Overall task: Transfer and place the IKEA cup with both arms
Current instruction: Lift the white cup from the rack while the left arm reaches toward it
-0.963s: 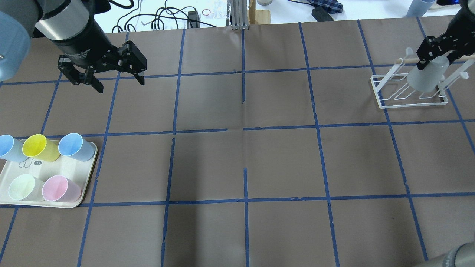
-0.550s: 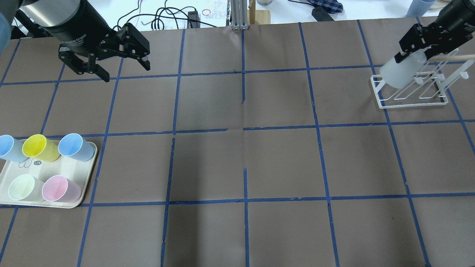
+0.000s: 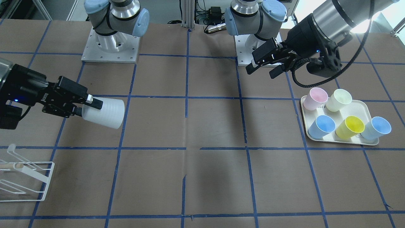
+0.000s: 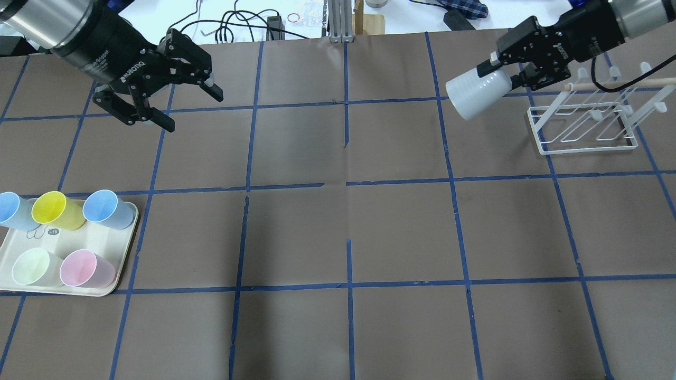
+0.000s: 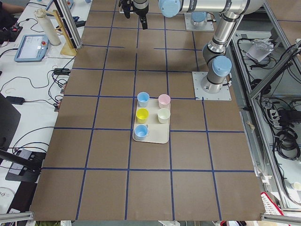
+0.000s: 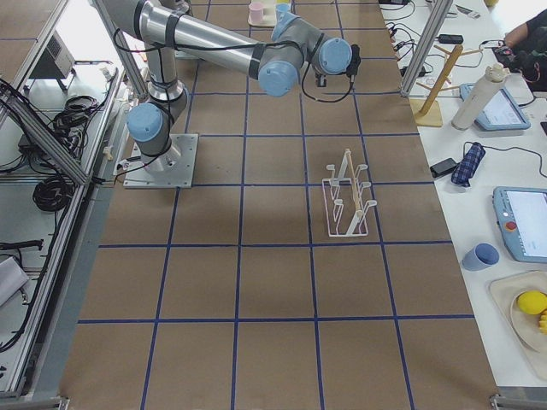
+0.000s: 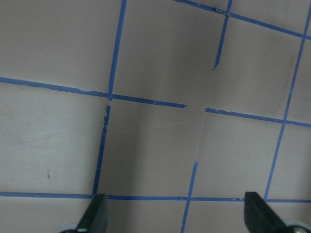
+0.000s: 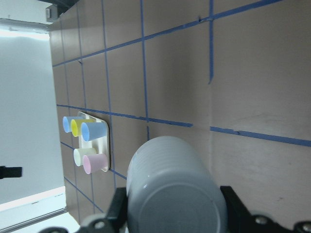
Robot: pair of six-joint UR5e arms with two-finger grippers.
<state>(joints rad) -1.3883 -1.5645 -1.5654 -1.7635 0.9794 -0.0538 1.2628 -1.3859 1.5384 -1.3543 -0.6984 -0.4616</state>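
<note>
The grey IKEA cup (image 4: 475,95) is held on its side in the air, left of the white rack, its open rim pointing toward the table's middle. My right gripper (image 4: 503,71) is shut on its base end. The cup also shows in the front view (image 3: 104,113) and fills the right wrist view (image 8: 175,189). My left gripper (image 4: 194,112) is open and empty above the far left of the table, well apart from the cup. It also shows in the front view (image 3: 261,72) and in the left wrist view (image 7: 177,221).
A white wire drying rack (image 4: 581,126) with a wooden bar stands at the far right. A cream tray (image 4: 79,240) at the near left holds several pastel cups: two light blue, yellow, pale green and pink. Cables and clutter lie beyond the far table edge.
My right gripper has carried the grey cup up off the rack and leftward, tipping it onto its side. My left gripper has turned and shifted slightly right, still open.
</note>
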